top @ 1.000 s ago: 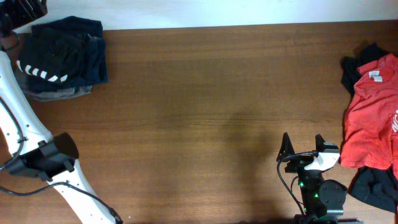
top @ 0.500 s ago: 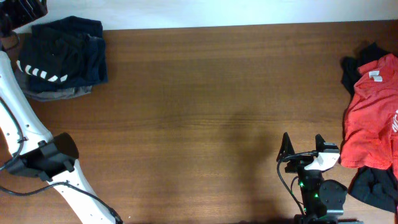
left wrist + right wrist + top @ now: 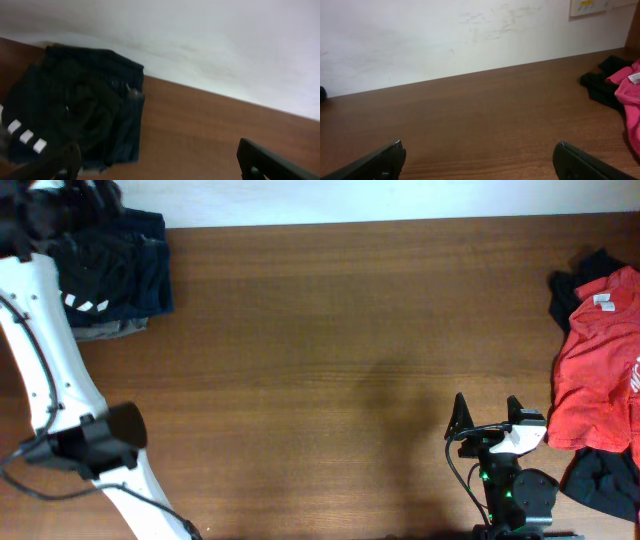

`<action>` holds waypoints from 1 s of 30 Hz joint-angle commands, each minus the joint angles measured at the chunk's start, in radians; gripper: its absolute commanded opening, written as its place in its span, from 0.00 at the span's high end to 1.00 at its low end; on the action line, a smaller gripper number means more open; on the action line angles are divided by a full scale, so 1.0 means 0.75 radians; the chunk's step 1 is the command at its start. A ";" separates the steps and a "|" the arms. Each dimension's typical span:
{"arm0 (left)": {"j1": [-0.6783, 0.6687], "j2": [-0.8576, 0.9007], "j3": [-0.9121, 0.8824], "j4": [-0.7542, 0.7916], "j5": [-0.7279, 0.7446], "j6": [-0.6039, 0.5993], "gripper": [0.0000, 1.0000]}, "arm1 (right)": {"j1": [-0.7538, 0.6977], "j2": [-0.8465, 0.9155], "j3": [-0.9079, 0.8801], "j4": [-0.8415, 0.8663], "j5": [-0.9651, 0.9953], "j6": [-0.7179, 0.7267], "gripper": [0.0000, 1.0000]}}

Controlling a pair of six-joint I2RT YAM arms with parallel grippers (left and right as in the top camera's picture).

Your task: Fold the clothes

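A: How do the tools stand?

B: Both are spread wide and hold nothing. The left tool [image 3: 157, 150] hangs at the upper left of the overhead frame, high above the dark folded stack [image 3: 80, 110]. The right tool [image 3: 486, 405] sits at the lower right over bare worktop [image 3: 330, 330].

A: So how much of the folding is done?

B: I'd say part of it. The stack at the upper left looks squared off and layered, with its white stripes [image 3: 26, 136] showing on top. At the right edge a red garment [image 3: 600, 370] lies crumpled and unfolded, with a black garment [image 3: 578, 280] bunched above it and another black piece [image 3: 600, 480] below. Those look like what is left.

A: What can't you make out?

B: From overhead, the left arm crosses the stack and the tool itself is cut off by the top edge. I can't count the layers, though a grey edge peeks out at the bottom. The red and black garments run off the right edge, so their full shape is hidden. The left wrist view is soft, but that tool is not touching the fabric.
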 commanded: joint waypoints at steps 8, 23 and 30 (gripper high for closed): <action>-0.255 -0.535 -0.858 0.310 -0.291 0.347 0.01 | 0.013 -0.009 -0.006 -0.009 0.012 -0.013 0.01; -0.287 -1.506 -2.337 0.936 -0.299 0.346 0.01 | 0.013 -0.009 -0.006 -0.009 0.012 -0.013 0.01; -0.287 -2.014 -2.816 1.185 -0.260 0.343 0.01 | 0.013 -0.009 -0.006 -0.009 0.012 -0.013 0.02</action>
